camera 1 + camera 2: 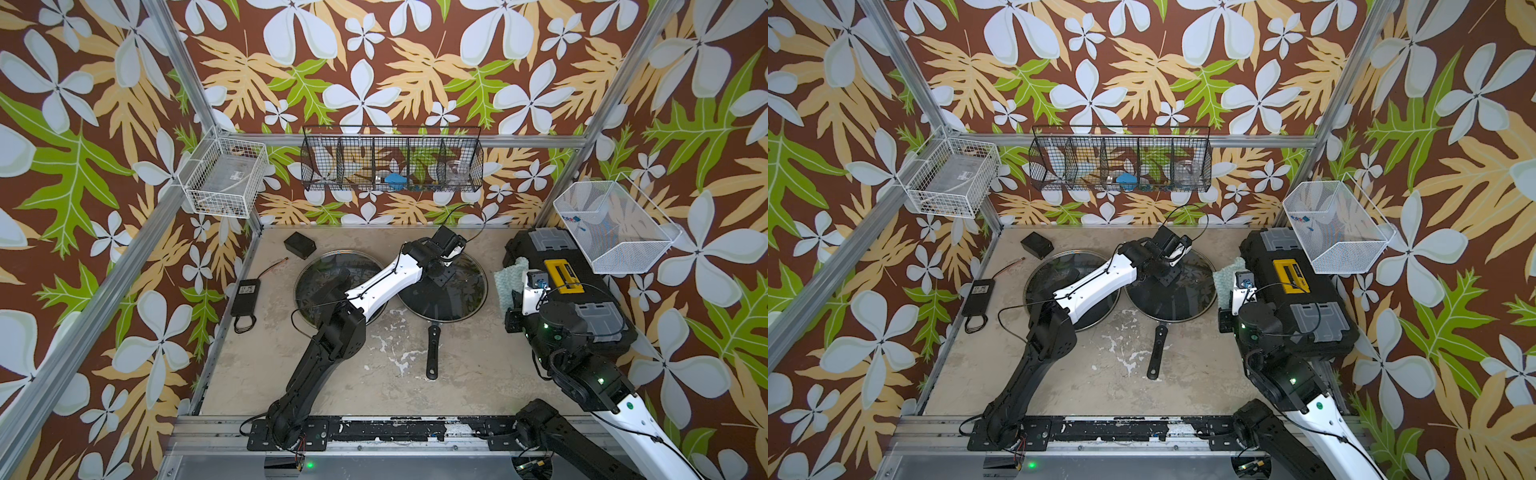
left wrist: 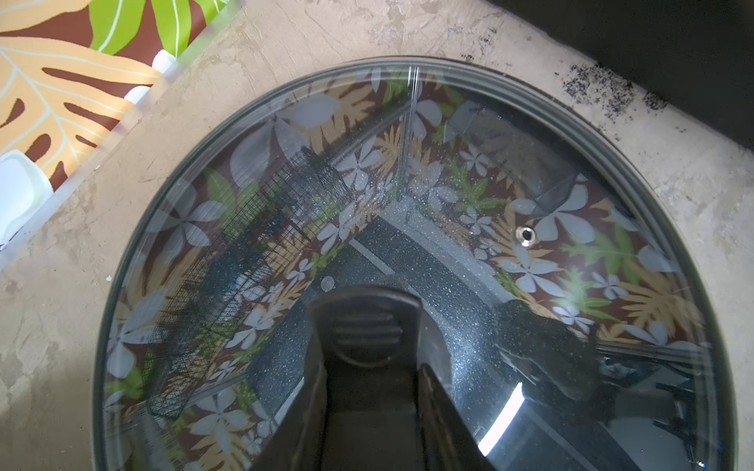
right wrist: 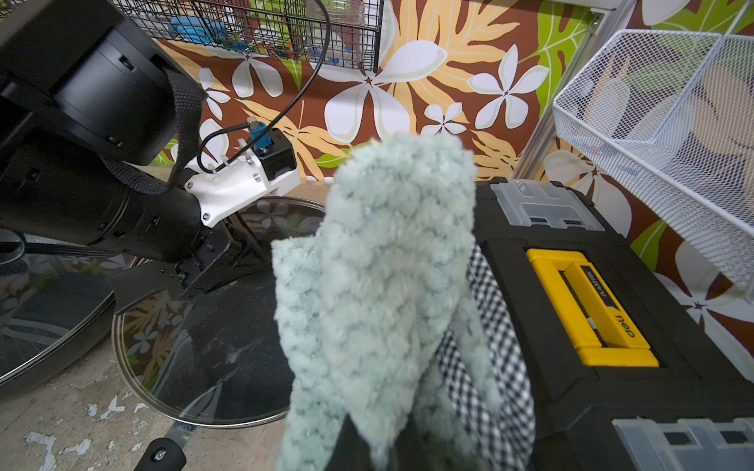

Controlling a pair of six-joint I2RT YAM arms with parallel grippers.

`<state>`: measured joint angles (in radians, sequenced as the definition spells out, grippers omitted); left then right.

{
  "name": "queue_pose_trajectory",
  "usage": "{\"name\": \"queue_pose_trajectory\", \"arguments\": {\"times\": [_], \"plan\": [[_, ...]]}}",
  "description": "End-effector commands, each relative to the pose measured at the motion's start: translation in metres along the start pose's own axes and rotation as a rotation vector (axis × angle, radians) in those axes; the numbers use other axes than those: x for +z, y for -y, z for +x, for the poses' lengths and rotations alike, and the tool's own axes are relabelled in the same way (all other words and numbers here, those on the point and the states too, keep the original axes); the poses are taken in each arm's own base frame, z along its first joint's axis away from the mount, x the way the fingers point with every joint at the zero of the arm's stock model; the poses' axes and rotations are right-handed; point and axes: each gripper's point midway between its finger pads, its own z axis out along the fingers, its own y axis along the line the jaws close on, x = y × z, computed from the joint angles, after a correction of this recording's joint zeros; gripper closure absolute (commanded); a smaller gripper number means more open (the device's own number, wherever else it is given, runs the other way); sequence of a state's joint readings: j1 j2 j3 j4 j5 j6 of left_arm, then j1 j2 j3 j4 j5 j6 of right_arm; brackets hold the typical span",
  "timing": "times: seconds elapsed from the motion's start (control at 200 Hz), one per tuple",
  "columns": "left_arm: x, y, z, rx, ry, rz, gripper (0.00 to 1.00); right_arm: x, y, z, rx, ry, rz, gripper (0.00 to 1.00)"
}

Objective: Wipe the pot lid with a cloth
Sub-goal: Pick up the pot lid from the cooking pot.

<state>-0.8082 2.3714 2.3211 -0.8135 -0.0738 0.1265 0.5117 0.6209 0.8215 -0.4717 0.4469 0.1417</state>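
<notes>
In both top views the pot lid (image 1: 461,299) (image 1: 1192,301) sits on a pan near the middle of the surface (image 1: 395,374), with the left end effector (image 1: 441,272) down at its centre. The cloth (image 1: 508,277) (image 1: 1226,275) is just beside the lid, next to a black toolbox (image 1: 582,286). In the left wrist view that end effector's jaws stand narrow, gripping the lid's black knob (image 2: 363,326). In the right wrist view the right end effector (image 3: 359,444) is clamped tight on the pale teal cloth's lower end, and the rag stands up from it between lid and toolbox.
</notes>
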Motion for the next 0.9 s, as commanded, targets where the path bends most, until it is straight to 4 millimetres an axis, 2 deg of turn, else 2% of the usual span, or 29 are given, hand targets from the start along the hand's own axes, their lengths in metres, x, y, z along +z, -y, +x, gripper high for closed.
{"name": "queue_pose_trajectory", "arguments": {"times": [0.0, 0.185, 0.41, 0.5, 0.686, 0.781, 0.896], "plan": [[0.011, 0.009, 0.049, 0.041, -0.184, 0.035, 0.60, -0.002, 0.003, -0.009, 0.011, 0.029, 0.010, 1.00], [0.020, 0.010, 0.051, 0.034, -0.193, 0.042, 0.56, -0.002, 0.003, -0.009, 0.007, 0.028, 0.014, 1.00], [0.022, 0.013, 0.054, 0.039, -0.201, 0.058, 0.68, -0.003, 0.005, -0.009, 0.006, 0.029, 0.022, 1.00], [0.021, 0.015, 0.053, 0.039, -0.196, 0.065, 0.69, -0.003, 0.004, -0.009, 0.005, 0.029, 0.021, 1.00], [0.022, 0.015, 0.051, 0.038, -0.192, 0.068, 0.85, -0.004, 0.006, -0.010, 0.007, 0.032, 0.024, 1.00], [0.021, 0.015, 0.049, 0.039, -0.185, 0.065, 1.00, -0.004, 0.006, -0.010, 0.007, 0.033, 0.027, 1.00], [0.014, 0.008, 0.034, 0.031, -0.138, 0.035, 1.00, -0.004, 0.006, -0.009, 0.007, 0.032, 0.025, 1.00]]}}
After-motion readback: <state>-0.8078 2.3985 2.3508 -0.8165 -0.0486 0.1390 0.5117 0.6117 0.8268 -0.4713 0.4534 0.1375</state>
